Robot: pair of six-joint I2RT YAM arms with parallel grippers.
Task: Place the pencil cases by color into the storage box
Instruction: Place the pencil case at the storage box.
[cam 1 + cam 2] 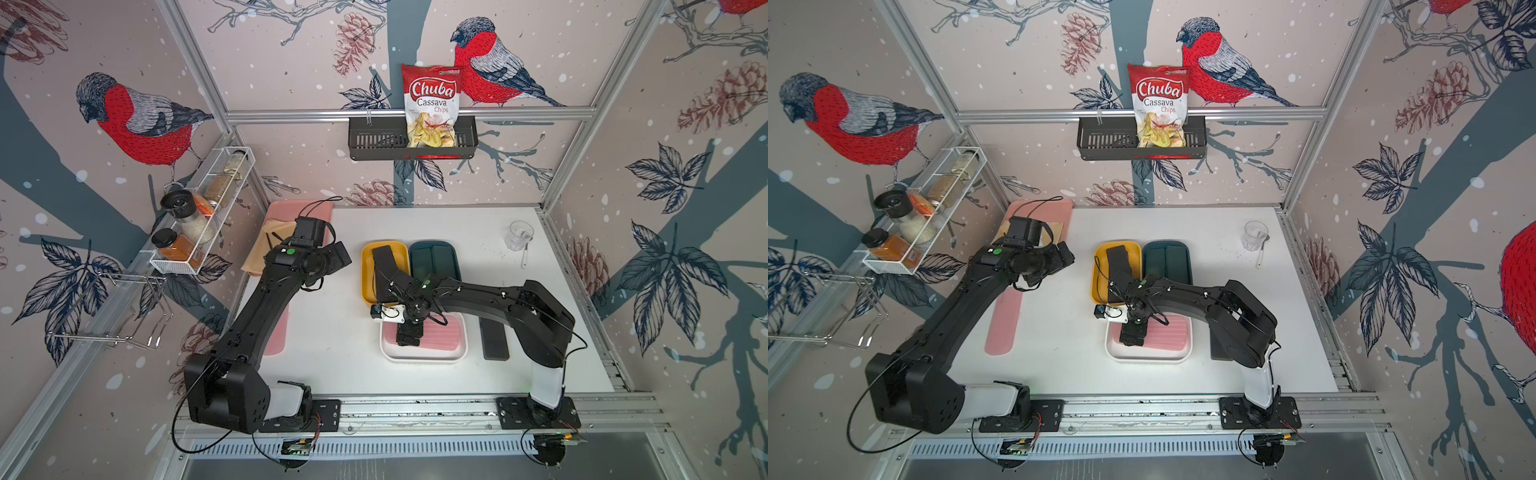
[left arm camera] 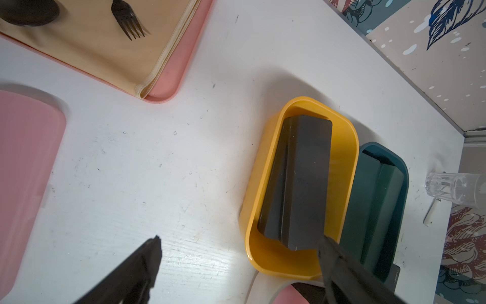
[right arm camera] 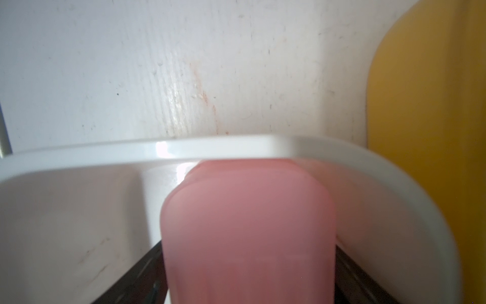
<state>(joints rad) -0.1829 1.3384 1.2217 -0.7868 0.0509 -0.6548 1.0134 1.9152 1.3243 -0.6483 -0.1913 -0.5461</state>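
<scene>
A: Quick, how far along are you?

B: Big to small. The bench [image 1: 332, 332] carries three tubs. The white tub [image 1: 424, 357], nearest your arm bases, has pink cases [image 1: 444, 332] in it. The yellow tub [image 1: 366, 270] behind it holds black cases [image 1: 384, 257]. They look like two overlapped, but I'm not sure. The dark green tub [image 1: 432, 244] sits right against the yellow one and has two green cases [image 1: 434, 262] side by side. I'd call you well past halfway.

A: What's left?

B: Two strays, as far as I see. A loose pink case [image 1: 277, 332] lies flat on your left side, partly under your left arm and well apart from the white tub. A loose black case [image 1: 494, 340] lies just beside the white tub on your right. By my read, pink goes to white and black to yellow.

A: And the pincers?

B: Your right pincer [image 1: 409, 340] is down inside the white tub. In the right wrist view, the top pink case [image 3: 247, 223] lies between its jaws, its end against the tub wall under the rim, with another pink one beneath. The jaws flank it on both sides, and I can't tell whether they're clamping it or loose. Your left pincer [image 2: 240, 239] is spread wide with nothing in it, hanging above bare bench just beside the yellow tub, with the loose pink case near it.
</scene>
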